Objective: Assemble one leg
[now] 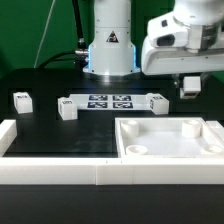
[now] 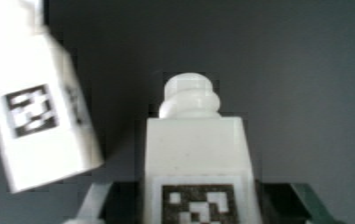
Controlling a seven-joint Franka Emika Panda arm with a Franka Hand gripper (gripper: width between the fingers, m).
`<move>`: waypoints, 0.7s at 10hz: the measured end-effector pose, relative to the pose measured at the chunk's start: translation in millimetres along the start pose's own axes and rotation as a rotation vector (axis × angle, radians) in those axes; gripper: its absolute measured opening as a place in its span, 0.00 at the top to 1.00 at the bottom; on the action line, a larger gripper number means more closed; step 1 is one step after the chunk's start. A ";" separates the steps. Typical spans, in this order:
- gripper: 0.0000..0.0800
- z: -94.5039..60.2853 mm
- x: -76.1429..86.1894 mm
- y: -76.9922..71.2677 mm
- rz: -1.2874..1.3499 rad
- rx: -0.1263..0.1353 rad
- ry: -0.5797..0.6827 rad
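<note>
It was a robotics lab bench — a black tabletop fenced by a white rail, the arm's pedestal standing behind, a marker board of fiducial tags lying flat, cables trailing at the back.

Black table. Marker board flat mid-table, toward back. Large white square panel, raised rim, round corner holes, at exterior view's right front. White wall along front edge, turning up exterior view's left. Panel close against wall, contact unclear.
</note>
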State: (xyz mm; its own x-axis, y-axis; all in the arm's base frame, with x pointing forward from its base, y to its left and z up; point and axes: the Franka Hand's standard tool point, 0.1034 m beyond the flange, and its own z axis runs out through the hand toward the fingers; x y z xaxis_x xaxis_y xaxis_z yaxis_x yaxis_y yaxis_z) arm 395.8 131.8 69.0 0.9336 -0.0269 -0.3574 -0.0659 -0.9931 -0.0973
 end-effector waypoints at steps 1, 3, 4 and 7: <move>0.64 -18.1 0.4 14.9 -0.008 0.003 0.078; 0.64 -40.2 4.6 31.3 0.003 0.005 0.200; 0.64 -52.4 7.4 35.9 0.005 0.004 0.309; 0.64 -50.4 8.4 35.0 -0.028 -0.008 0.593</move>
State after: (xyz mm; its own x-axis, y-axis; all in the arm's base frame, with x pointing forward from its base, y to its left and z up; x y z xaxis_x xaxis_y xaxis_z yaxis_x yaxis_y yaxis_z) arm 419.1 91.1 109.4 0.9726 -0.0575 0.2252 -0.0377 -0.9951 -0.0914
